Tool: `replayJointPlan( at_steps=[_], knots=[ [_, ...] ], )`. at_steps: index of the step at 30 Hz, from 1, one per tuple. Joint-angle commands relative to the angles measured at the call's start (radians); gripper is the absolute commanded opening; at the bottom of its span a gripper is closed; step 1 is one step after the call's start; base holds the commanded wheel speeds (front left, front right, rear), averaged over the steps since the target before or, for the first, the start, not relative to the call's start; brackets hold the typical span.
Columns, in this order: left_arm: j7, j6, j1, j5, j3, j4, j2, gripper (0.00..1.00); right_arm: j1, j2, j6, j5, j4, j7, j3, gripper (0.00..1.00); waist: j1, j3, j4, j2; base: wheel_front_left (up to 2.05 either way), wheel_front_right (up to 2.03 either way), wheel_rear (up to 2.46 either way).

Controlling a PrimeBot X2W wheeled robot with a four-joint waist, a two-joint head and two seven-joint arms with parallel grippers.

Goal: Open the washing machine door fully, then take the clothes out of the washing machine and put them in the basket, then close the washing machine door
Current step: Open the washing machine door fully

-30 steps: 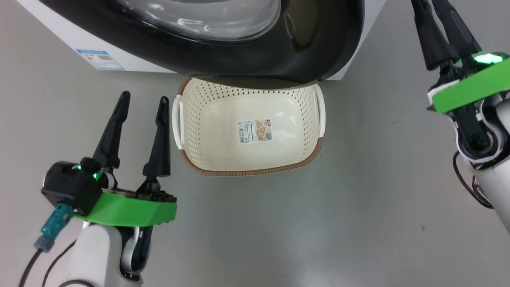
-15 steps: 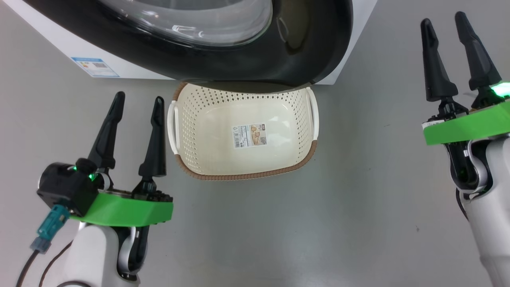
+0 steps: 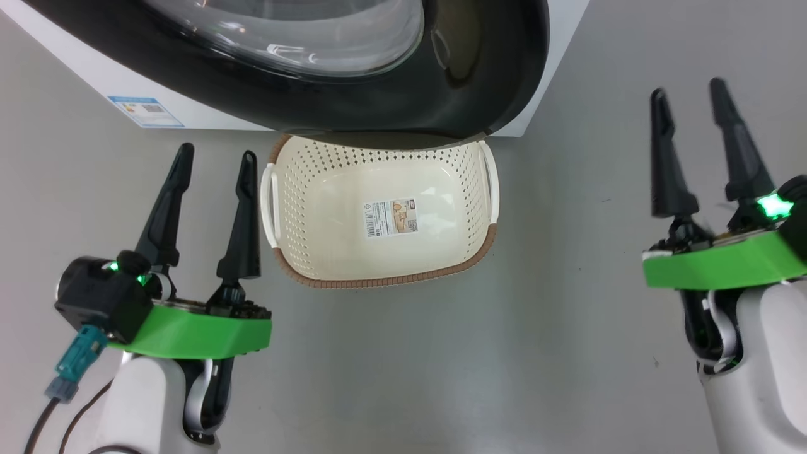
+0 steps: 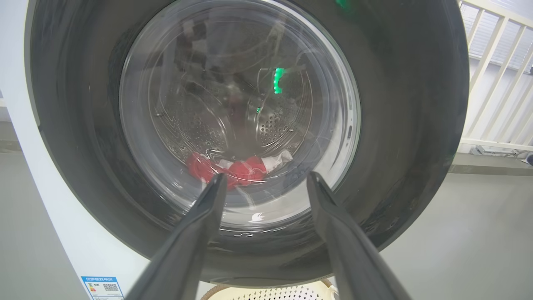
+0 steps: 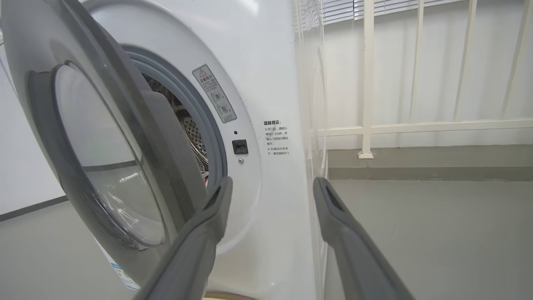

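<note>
I am working the first step: the washing machine door (image 3: 391, 107) is standing only partly open, so it is not yet swung out fully. In the right wrist view the door (image 5: 108, 158) is angling away from the white front of the washing machine (image 5: 275, 83), showing the grey gasket (image 5: 208, 125) and the latch socket (image 5: 240, 146) at centre frame.

The clothes (image 4: 239, 171) are lying low in the drum, showing red and white through the glass at the middle of the left wrist view.

The basket (image 3: 377, 281) is sitting empty at centre frame in the head view, its far end tucked under the door's black rim.

The left gripper (image 3: 218, 151) is hovering at lower left, just beside the basket, fingers spread and holding nothing. The right gripper (image 3: 688, 88) is hanging at the right edge of the frame, also spread and empty, well apart from the door.

I am judging that the next move belongs to the right arm: reaching to the door's free edge at the upper right of the head view and pushing it wide, so the drum mouth is clearing for a reach inside.
</note>
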Motion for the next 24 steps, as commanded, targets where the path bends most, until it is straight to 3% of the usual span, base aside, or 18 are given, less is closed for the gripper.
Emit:
replayJointPlan(
  at_steps=[1, 15, 24],
  knots=[
    [-0.008, -0.005, 0.022, 0.013, 0.030, -0.032, 0.019, 1.00, 0.020, 0.007, 0.007, -0.019, -0.032, -0.006, 0.021, 1.00, 0.0000, -0.002, -0.001, 0.0000, 0.00, 0.00, 0.00],
    [-0.008, -0.005, 0.030, 0.016, 0.026, -0.040, 0.019, 1.00, 0.053, 0.003, 0.007, -0.065, -0.035, -0.006, 0.029, 1.00, 0.0000, -0.006, 0.004, 0.0000, 0.00, 0.00, 0.00],
    [-0.008, -0.005, 0.029, 0.019, 0.023, -0.038, 0.019, 1.00, 0.048, 0.009, 0.007, -0.030, -0.024, -0.006, 0.040, 1.00, 0.0000, -0.001, 0.003, 0.0000, 0.00, 0.00, 0.00]
  ],
)
